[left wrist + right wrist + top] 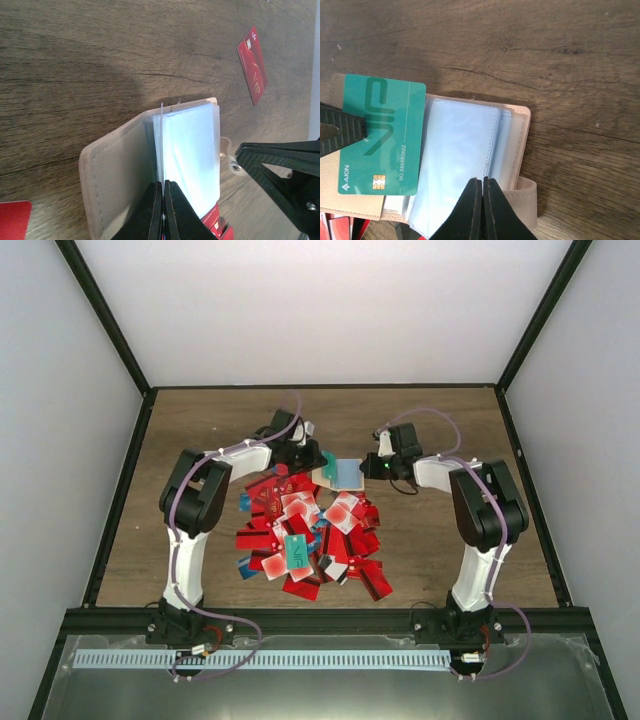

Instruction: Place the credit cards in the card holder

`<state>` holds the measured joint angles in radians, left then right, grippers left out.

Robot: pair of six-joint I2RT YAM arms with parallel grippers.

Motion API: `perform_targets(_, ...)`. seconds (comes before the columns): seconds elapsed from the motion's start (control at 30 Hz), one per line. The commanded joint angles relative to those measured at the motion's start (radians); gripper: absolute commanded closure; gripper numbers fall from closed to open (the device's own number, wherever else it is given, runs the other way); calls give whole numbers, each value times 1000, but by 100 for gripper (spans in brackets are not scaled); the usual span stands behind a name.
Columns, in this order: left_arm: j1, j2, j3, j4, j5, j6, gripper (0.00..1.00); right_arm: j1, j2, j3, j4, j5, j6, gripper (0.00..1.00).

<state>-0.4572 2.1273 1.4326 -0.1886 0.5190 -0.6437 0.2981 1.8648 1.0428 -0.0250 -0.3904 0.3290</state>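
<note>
Top: card holder [326, 478] lies open on the table [450, 540] between left gripper [312, 456] and right gripper [376, 468], just behind the credit cards [305, 535] pile.

Left wrist: left gripper clenched on teal card [162, 135], edge-on over the holder's clear sleeves [192, 150]. Red VIP card [252, 65] well apart.

Right wrist: right gripper closed, tips at the sleeves; pinching one or not, can't tell. Teal card covers the holder's left side.

1. Both arms are reaching inward over the desk [220, 430], left hand [318, 462] and right hand [376, 466] flanking the open card holder [350, 478].
2. A teal card [329, 468] is showing at the left hand.
3. Mostly red credit cards [305, 535] are lying heaped nearby.
</note>
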Motion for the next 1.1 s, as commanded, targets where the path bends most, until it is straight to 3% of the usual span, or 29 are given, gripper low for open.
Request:
perform_targets(0.0, 7, 21, 24, 12, 52, -33, 96, 8, 29, -13, 8, -32, -15, 99)
perform_targets(1.07, 17, 47, -7, 32, 97, -166, 96, 11, 91, 5, -24, -55, -25, 99)
